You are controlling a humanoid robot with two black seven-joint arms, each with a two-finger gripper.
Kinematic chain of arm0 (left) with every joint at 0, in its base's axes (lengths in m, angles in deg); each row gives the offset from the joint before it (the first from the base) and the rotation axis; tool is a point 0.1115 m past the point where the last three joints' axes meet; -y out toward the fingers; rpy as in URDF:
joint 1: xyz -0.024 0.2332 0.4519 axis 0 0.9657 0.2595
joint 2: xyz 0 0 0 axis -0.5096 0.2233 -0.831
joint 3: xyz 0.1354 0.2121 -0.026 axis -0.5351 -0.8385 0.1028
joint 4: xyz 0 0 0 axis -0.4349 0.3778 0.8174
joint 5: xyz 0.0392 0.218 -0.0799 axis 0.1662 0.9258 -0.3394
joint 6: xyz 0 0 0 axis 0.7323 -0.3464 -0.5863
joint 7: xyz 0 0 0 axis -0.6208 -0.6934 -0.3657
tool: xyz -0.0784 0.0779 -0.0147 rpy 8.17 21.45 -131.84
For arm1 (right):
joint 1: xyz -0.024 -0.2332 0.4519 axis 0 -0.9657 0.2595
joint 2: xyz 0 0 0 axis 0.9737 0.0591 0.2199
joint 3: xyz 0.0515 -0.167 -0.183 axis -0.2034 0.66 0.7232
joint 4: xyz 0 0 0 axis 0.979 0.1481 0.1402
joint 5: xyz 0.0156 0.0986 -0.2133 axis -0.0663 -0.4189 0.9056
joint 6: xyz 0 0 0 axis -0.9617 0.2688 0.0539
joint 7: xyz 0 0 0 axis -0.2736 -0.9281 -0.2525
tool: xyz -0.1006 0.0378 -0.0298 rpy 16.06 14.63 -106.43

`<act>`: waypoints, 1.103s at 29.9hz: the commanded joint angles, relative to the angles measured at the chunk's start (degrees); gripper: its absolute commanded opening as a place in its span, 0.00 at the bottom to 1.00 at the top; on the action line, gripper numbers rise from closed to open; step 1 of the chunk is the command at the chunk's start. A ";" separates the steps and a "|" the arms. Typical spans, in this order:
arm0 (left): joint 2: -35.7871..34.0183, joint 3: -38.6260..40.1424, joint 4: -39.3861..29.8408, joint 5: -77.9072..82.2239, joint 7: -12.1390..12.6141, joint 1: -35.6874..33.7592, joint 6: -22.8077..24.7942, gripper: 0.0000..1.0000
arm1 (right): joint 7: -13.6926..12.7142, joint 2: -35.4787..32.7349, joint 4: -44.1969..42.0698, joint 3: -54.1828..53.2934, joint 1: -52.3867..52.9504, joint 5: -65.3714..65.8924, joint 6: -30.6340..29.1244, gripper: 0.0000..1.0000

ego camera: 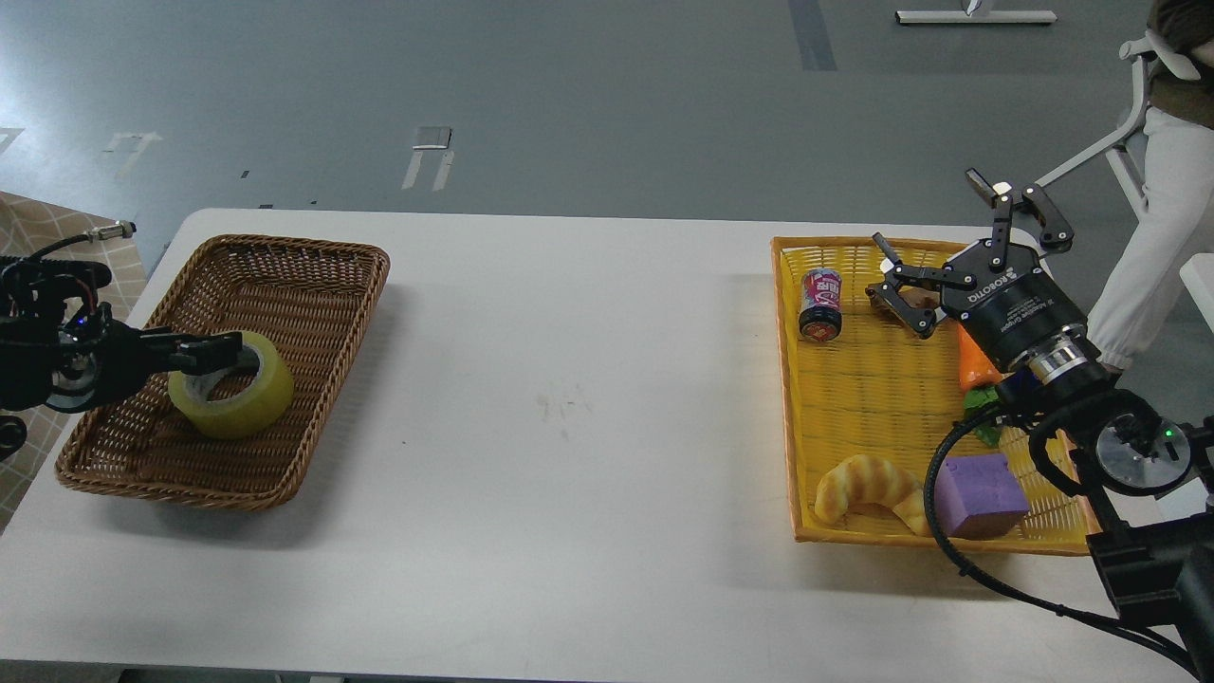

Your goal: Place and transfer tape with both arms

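The tape (234,386), a wide yellow roll with a grey-white core, lies flat in the brown wicker basket (313,285) at the table's left. My left gripper (216,359) reaches in from the left. Its fingers are spread at the roll's far-left rim and over its hole, and they no longer clamp the roll. My right gripper (948,251) hangs open and empty, fingers wide apart, over the far right part of the yellow basket (792,398).
The yellow basket holds a drinks can (821,304), a croissant toy (858,484), a purple block (982,493), an orange carrot toy (975,360) and a small brown item (915,300) under my right gripper. A person (1157,237) stands at the far right.
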 commanded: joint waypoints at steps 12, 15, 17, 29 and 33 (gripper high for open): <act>9.81 0.84 -7.90 -34.38 -0.06 -16.34 0.95 0.95 | -0.52 -0.33 -0.21 0.71 6.57 2.10 0.00 1.00; 15.44 3.20 -7.55 -44.13 -0.15 -16.17 0.59 0.97 | -0.52 0.02 -0.30 1.06 8.59 2.90 0.00 1.00; 17.30 4.61 -7.54 -48.63 -0.15 -15.99 0.86 0.98 | -0.52 0.28 -0.30 1.15 9.12 2.90 0.00 1.00; 31.18 19.45 -7.11 -67.81 -0.06 -8.36 3.40 0.98 | -0.52 1.51 -0.30 1.33 11.59 5.71 0.00 1.00; 33.38 21.49 -7.11 -67.81 -0.06 -4.58 5.51 0.98 | -0.43 2.22 -0.39 3.34 12.20 5.98 0.00 1.00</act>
